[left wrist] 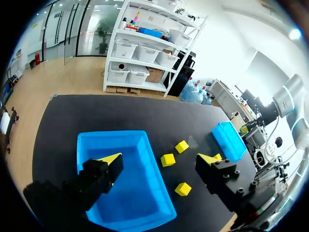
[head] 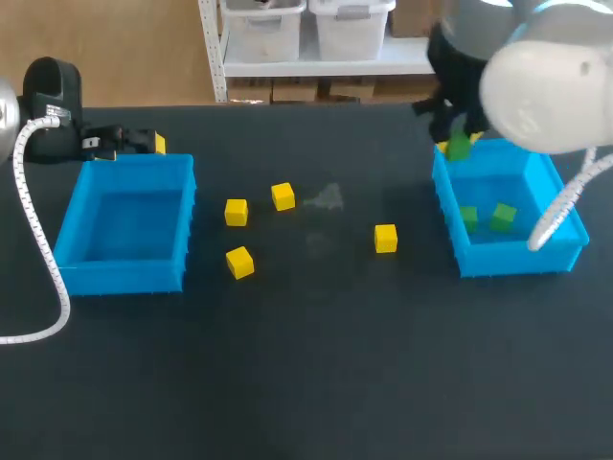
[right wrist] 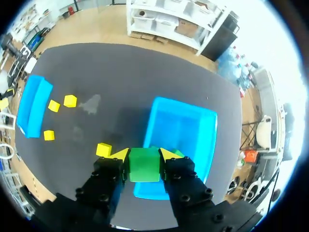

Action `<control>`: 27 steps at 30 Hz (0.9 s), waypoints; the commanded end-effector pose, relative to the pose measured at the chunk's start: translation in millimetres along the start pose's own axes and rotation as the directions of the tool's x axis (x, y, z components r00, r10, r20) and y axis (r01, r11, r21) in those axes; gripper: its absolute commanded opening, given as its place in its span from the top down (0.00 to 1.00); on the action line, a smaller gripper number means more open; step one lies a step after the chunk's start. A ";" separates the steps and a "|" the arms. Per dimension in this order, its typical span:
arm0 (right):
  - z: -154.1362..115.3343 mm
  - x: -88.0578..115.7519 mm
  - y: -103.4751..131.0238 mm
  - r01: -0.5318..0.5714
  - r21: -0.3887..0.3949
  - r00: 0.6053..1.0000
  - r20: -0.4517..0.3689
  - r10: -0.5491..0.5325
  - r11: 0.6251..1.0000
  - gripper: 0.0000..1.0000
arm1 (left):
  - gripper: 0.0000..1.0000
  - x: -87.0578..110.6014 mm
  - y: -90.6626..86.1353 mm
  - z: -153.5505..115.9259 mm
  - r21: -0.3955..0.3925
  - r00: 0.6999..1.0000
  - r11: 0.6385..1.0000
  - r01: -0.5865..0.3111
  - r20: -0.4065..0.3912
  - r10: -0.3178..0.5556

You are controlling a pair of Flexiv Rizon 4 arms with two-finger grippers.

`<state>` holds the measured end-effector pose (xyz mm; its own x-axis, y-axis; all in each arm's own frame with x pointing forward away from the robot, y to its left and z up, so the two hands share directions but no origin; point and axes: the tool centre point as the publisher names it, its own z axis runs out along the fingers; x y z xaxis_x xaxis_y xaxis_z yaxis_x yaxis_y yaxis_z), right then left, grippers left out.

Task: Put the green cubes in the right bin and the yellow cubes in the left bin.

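Cubes [head: 237, 212], yellow x4, btwn bins [head: 120, 278]

Our left arm [head: 50, 101] comes in low from the left, and the left gripper [left wrist: 160, 159] has its fingers spread wide. Our right arm [head: 536, 91] angles down from the right, and the right gripper [right wrist: 144, 154] clamps a green cube [right wrist: 144, 166] between both tips.

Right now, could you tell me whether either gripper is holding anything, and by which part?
The right gripper holds a green cube by two opposite side faces. The left gripper is open and empty.
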<state>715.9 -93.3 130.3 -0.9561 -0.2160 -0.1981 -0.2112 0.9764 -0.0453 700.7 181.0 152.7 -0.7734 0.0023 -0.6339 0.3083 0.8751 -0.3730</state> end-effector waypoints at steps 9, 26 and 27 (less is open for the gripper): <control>29.6 29.6 -48.4 -0.185 -0.068 0.962 0.192 0.195 0.980 1.00 | 0.00 1.3 2.3 0.0 0.010 1.000 1.000 -0.002 0.006 0.002; 42.5 22.9 -56.6 -0.248 -0.078 0.944 0.206 0.259 0.965 0.00 | 0.00 1.3 2.3 0.0 0.010 1.000 1.000 -0.002 0.006 0.002; 42.1 22.3 -56.2 -0.247 -0.079 0.944 0.206 0.258 0.966 0.00 | 0.00 1.3 2.3 0.0 0.010 1.000 1.000 -0.002 0.006 0.002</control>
<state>717.1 -153.1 87.7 -0.9333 0.0438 -0.3565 0.0150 0.9964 0.0831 700.7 181.0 152.7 -0.7734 0.0023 -0.6339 0.3083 0.8751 -0.3730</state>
